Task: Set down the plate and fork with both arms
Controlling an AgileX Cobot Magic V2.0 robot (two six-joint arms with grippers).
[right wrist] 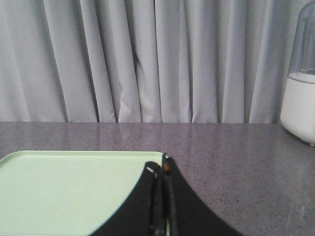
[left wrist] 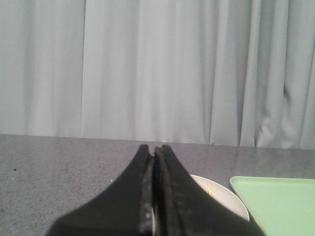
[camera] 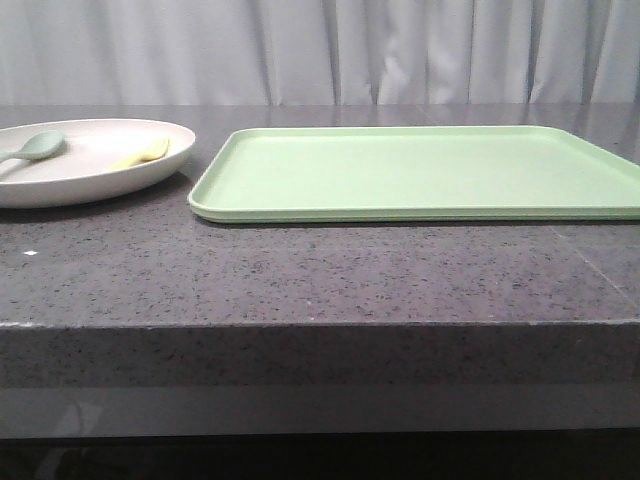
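The cream plate (camera: 90, 170) sits on the grey counter at the far left. The pale-yellow fork (camera: 143, 155) lies in it, with a grey-green spoon (camera: 38, 147) to its left. Part of the plate (left wrist: 224, 196) and a bit of the fork (left wrist: 207, 190) show in the left wrist view, past the fingers. My left gripper (left wrist: 153, 150) is shut and empty, short of the plate. My right gripper (right wrist: 161, 166) is shut and empty, short of the green tray (right wrist: 69, 187). Neither gripper shows in the front view.
A large light-green tray (camera: 420, 172) lies right of the plate and reaches the right edge of the front view; it also shows in the left wrist view (left wrist: 280, 206). A white container with a clear dome (right wrist: 301, 88) stands at the far right. Grey curtains hang behind the counter.
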